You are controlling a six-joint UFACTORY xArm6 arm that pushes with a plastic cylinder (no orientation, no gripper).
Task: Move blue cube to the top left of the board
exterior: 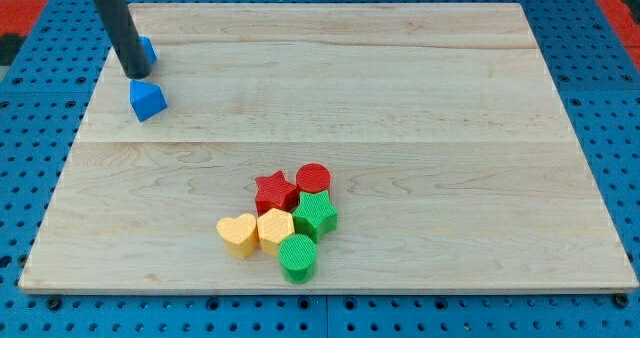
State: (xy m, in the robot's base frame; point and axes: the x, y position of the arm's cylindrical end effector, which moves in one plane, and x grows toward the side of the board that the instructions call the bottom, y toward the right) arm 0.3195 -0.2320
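A blue block (147, 100) lies near the left edge of the wooden board (400, 98), in its upper left part. My tip (140, 76) stands just above a blue triangle in the view, very close to its upper edge; I cannot tell if they touch. A second blue block (149, 50) sits right behind the rod, mostly hidden by it, so its shape cannot be made out.
A cluster of blocks lies at the lower middle of the board: a red star (274, 191), a red cylinder (313, 178), a green star (316, 216), a green cylinder (298, 257), a yellow heart (237, 234) and a yellow hexagon (274, 228).
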